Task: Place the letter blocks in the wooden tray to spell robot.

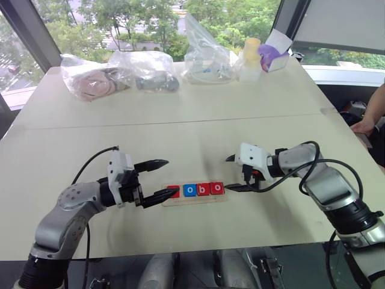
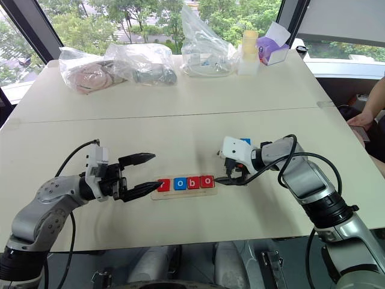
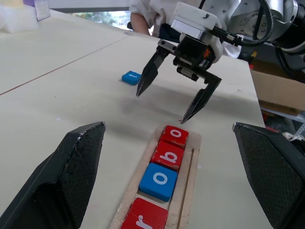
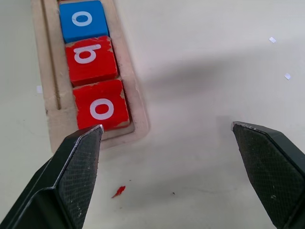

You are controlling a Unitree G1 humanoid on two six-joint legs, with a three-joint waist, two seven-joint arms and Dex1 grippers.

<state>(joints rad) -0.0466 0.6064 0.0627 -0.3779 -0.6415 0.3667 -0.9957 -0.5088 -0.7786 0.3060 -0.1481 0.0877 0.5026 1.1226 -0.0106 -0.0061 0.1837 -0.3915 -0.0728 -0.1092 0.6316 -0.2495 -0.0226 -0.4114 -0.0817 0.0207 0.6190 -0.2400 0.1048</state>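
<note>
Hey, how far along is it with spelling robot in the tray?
Four flat square letter blocks already sit in the long pale-wood tray: red r, blue o, red b, red o. Nothing is in hand: the left pincer and right pincer both stand open, one at each end of the tray. Left to do: the small blue block lying on the table beyond the right pincer, presumably the t.

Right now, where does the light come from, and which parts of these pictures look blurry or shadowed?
Left eye view: daylight from the windows behind the plastic bags. Left wrist view: the left claw's fingers loom dark and soft, and the right claw casts a faint shadow near the wooden tray. Right wrist view: a soft shadow beside the letter blocks.
</note>
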